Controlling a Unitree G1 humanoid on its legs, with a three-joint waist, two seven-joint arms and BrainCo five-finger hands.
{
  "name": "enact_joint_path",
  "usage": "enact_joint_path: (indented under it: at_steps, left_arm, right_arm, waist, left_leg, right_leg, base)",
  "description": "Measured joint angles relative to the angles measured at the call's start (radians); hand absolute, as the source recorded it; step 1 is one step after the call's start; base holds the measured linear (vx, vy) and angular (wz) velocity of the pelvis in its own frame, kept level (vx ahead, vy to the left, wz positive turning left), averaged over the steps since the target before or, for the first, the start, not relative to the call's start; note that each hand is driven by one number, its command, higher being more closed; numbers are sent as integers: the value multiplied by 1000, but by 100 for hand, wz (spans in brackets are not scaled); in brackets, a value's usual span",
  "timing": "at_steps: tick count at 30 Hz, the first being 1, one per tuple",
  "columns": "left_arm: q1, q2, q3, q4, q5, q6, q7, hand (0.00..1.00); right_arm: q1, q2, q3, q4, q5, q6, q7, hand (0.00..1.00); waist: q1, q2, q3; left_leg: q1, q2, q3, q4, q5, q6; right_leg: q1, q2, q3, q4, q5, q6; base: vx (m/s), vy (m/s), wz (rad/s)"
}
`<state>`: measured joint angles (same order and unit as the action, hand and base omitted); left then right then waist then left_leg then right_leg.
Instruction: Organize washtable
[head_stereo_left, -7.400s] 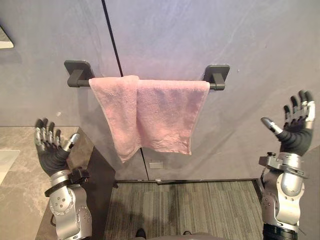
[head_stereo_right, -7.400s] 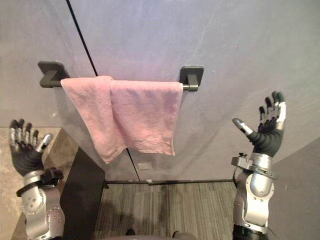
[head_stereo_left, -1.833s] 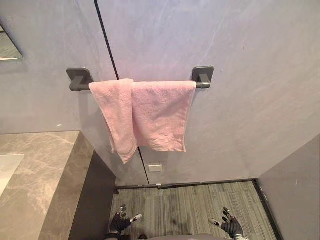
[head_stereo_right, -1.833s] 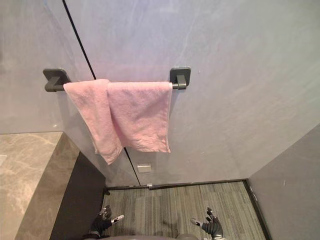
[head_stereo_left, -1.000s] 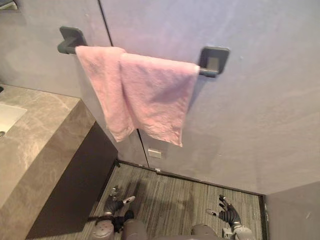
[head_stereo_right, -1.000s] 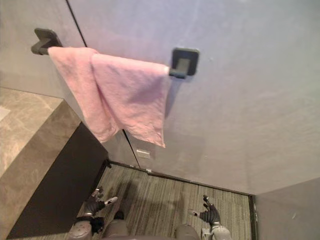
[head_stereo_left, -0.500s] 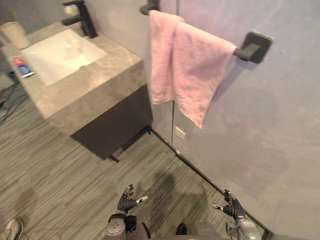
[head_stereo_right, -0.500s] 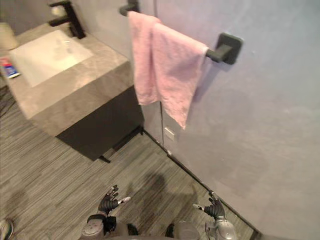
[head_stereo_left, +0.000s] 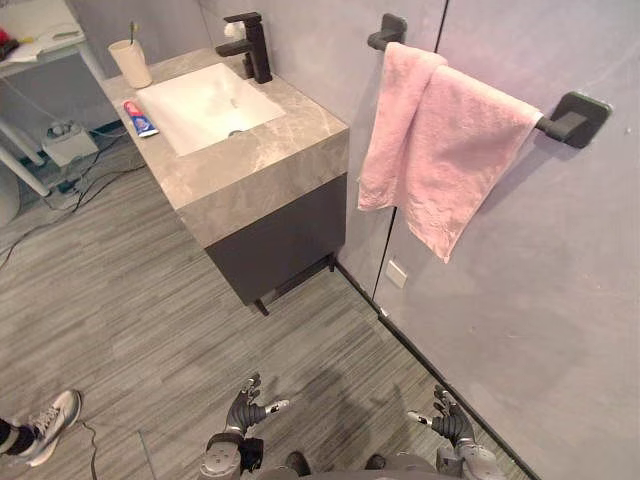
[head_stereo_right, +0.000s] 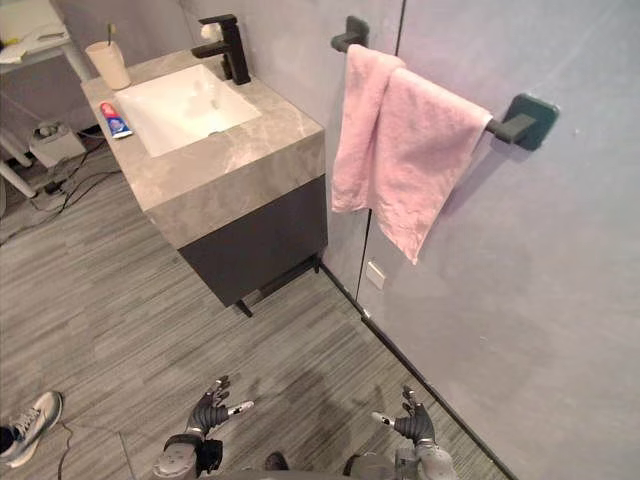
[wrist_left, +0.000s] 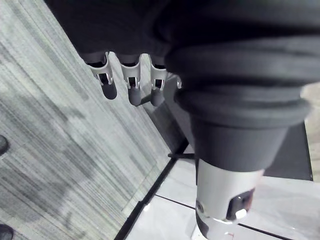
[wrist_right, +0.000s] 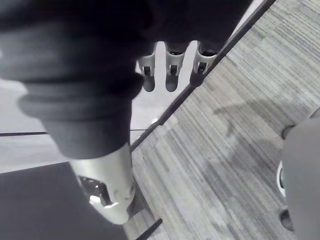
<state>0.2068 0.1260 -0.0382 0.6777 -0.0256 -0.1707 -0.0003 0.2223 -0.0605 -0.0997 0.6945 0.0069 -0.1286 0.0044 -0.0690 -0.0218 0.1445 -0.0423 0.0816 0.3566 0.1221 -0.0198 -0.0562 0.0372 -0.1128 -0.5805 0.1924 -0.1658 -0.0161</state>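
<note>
The washtable (head_stereo_left: 262, 168) has a grey marble top on a dark cabinet at the upper left. Set into it is a white basin (head_stereo_left: 205, 100) with a black faucet (head_stereo_left: 255, 45) behind. A beige cup (head_stereo_left: 130, 62) holding a toothbrush stands at the far corner, and a toothpaste tube (head_stereo_left: 140, 118) lies beside the basin. A pink towel (head_stereo_left: 440, 150) hangs folded over a dark wall bar (head_stereo_left: 575, 115). My left hand (head_stereo_left: 245, 408) and right hand (head_stereo_left: 447, 423) hang low over the floor, both open and holding nothing, with straight fingers (wrist_left: 130, 90) and fingers (wrist_right: 170, 75) in the wrist views.
A grey wall runs along the right side. Wood-look flooring lies between me and the washtable. A person's shoe (head_stereo_left: 40, 425) stands at the lower left. A white stand (head_stereo_left: 40, 30) and a small grey box (head_stereo_left: 60, 140) with cables sit left of the washtable.
The camera has swung left, bringing the whole washtable, basin, faucet, cup and toothpaste into view. The towel stays on its bar. Both hands remain lowered and open.
</note>
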Motion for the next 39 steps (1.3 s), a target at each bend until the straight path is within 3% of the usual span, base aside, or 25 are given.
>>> enact_joint_path:
  at_steps: [2, 4, 6, 8, 9, 11, 12, 14, 15, 16, 17, 18, 20, 21, 23, 26, 27, 30, 31, 32, 34, 35, 36, 37, 39]
  left_arm:
    - [-1, 0, 1, -1, -3, 0, 1, 0]
    - [0, -1, 1, -1, -11, 0, 1, 0]
    - [-11, -5, 2, -2, -22, -1, 10, 0]
    - [-15, -7, 9, -2, -38, -2, 26, 0]
    - [-15, -15, 33, 4, -53, -2, 32, 0]
    - [-15, -15, 59, 14, -57, -2, 45, 0]
    - [-15, -7, 87, 32, -63, -2, 52, 0]
    - [-9, 0, 89, 46, -63, -1, 57, 0]
    - [2, -4, 85, 54, -63, 1, 58, 0]
    - [11, -5, 79, 57, -63, 1, 59, 0]
    - [11, -3, 73, 56, -64, 1, 60, 0]
    - [5, 1, 72, 56, -63, 1, 65, 0]
    - [3, 12, 68, 56, -62, 1, 67, 0]
    - [0, 14, 67, 56, -62, 0, 67, 0]
    - [-9, 19, 55, 58, -63, 0, 67, 0]
    - [-37, 16, 35, 61, -63, 0, 65, 0]
    - [-56, 14, 22, 60, -62, 0, 64, 0]
    - [-54, 19, 21, 62, -53, -1, 54, 0]
    - [-50, 14, 23, 74, -50, -1, 48, 0]
    - [-41, 13, 24, 81, -49, 0, 42, 0]
    - [-36, 5, 39, 85, -49, 0, 42, 0]
    - [-35, -5, 52, 89, -50, 1, 43, 0]
    - [-27, -11, 53, 89, -50, 1, 42, 0]
    - [-26, -11, 54, 89, -50, 1, 42, 0]
    - [-27, -25, 63, 70, -53, 0, 42, 0]
  right_arm:
    - [-8, -10, -1, 14, 0, 0, 0, 0]
    - [-22, -19, -3, 40, 0, 3, -1, 0]
    - [-24, -51, -8, 64, -5, 5, -6, 0]
    - [-40, -62, -19, 79, -5, 8, -9, 0]
    - [-52, -68, -22, 87, -5, 8, -12, 0]
    - [-66, -64, -22, 102, -5, 9, -15, 0]
    - [-65, -36, -15, 104, -7, 9, -14, 0]
    - [-60, -12, -16, 104, -10, 11, -2, 0]
    - [-59, -12, -16, 102, -10, 18, 0, 0]
    - [-59, -14, -16, 102, -10, 22, 0, 0]
    - [-59, -14, -17, 94, -7, 24, 0, 0]
    - [-62, -12, -11, 75, -8, 23, 0, 0]
    - [-60, -9, -5, 56, -4, 20, 1, 0]
    - [-60, -9, -3, 49, -3, 20, 1, 0]
    - [-62, -10, 3, 29, 2, 17, 0, 0]
    - [-67, -23, 4, 3, 25, 3, -1, 0]
    - [-63, -32, 3, -1, 24, 1, -2, 0]
    - [-18, -29, 4, -4, 24, 2, -1, 0]
    - [-4, -28, 1, -4, 27, 2, -2, 0]
    - [-2, -31, -4, -16, 27, 1, -1, 0]
    - [-3, -47, -9, -21, 28, 0, -1, 0]
    - [-2, -47, -10, -26, 28, 2, -1, 0]
    - [1, -45, -7, -34, 30, 5, -1, 0]
    - [2, -45, -7, -37, 31, 5, -1, 0]
    - [13, -34, -7, -74, 42, 0, -4, 0]
  waist:
    - [1, 1, 24]
    - [-2, -1, 32]
    - [-8, 14, 40]
    - [-4, 34, 40]
    - [0, 60, 39]
    - [8, 62, 37]
    - [29, 37, 39]
    - [43, 14, 42]
    - [45, 12, 42]
    - [44, 12, 42]
    - [36, 17, 46]
    - [24, 15, 55]
    - [15, 16, 73]
    - [12, 5, 78]
    - [2, 0, 99]
    - [-19, 9, 124]
    - [-34, 14, 138]
    - [-37, -9, 130]
    - [-46, -2, 127]
    - [-59, 8, 113]
    - [-62, 42, 113]
    - [-68, 56, 122]
    - [-71, 66, 126]
    - [-73, 68, 127]
    - [-73, 51, 133]
  left_leg:
    - [-75, 63, 112, 168, -54, 44]
    - [-94, 116, 159, 213, -67, 62]
    - [-111, 164, 167, 125, -57, 47]
    - [-110, 172, 170, 46, -43, 25]
    - [-114, 185, 191, 15, -8, -18]
    - [-120, 170, 198, 42, 15, -5]
    - [-156, 149, 186, 144, -44, 29]
    - [-185, 122, 163, 272, -158, 48]
    - [-177, 88, 154, 309, -205, 67]
    - [-166, 64, 144, 315, -222, 81]
    - [-143, 30, 117, 313, -247, 108]
    - [-108, 2, 84, 292, -264, 136]
    - [-19, -39, 44, 219, -264, 146]
    - [15, -51, 35, 194, -263, 148]
    - [116, -83, 11, 126, -260, 149]
    - [199, -89, -46, 49, -259, 145]
    - [254, -88, -86, 7, -261, 117]
    - [335, -104, -132, -21, -297, 43]
    - [362, -95, -155, -13, -309, 23]
    - [364, -73, -169, 30, -309, 2]
    - [318, -40, -161, 196, -275, -80]
    - [246, -5, -158, 397, -198, -153]
    - [183, 47, -149, 606, -126, -173]
    - [165, 78, -123, 693, -132, -165]
    - [93, 159, -18, 854, -180, -82]
  right_leg:
    - [-5, -31, -76, 3, 4, 0]
    - [12, -53, -118, -3, 14, 17]
    - [15, -106, -195, -7, 44, 61]
    - [12, -128, -220, -19, 68, 91]
    - [14, -144, -238, -28, 83, 121]
    - [23, -172, -236, -33, 96, 155]
    - [37, -211, -223, -37, 107, 175]
    - [50, -277, -211, 32, 117, 218]
    - [35, -351, -163, 142, 122, 206]
    - [18, -387, -124, 212, 129, 156]
    - [-42, -420, -1, 358, 129, 8]
    - [-105, -371, 177, 491, 66, 40]
    - [-176, -242, 348, 615, -49, 97]
    - [-195, -204, 365, 633, -76, 90]
    - [-296, -99, 339, 611, -131, 32]
    - [-413, 2, 303, 399, -105, 37]
    - [-441, 38, 310, 213, -13, 36]
    - [-449, 60, 345, 30, 130, 17]
    - [-454, 59, 373, 91, 210, -42]
    - [-473, 55, 377, 182, 219, -55]
    - [-469, 62, 363, 258, 154, -94]
    - [-419, 70, 367, 261, 111, -97]
    - [-346, 87, 374, 235, 84, -104]
    - [-304, 98, 380, 219, 74, -106]
    - [-150, 120, 430, 149, 31, -113]
  base:
    - [-131, 60, 82]
    - [-74, 113, 85]
    - [-25, 299, 116]
    - [6, 361, 77]
    - [41, 402, 62]
    - [96, 377, 45]
    - [148, 418, 40]
    - [230, 472, 46]
    - [271, 452, 47]
    - [303, 479, 60]
    - [318, 436, 76]
    - [326, 387, 79]
    - [362, 236, 69]
    - [459, 203, 70]
    - [444, 134, 56]
    - [451, 45, 73]
    - [518, 5, 87]
    - [601, -62, 77]
    - [643, -146, 64]
    - [776, -204, 55]
    - [639, -173, 17]
    - [640, -153, -13]
    - [615, -152, -20]
    - [584, -149, -43]
    - [497, -114, -59]
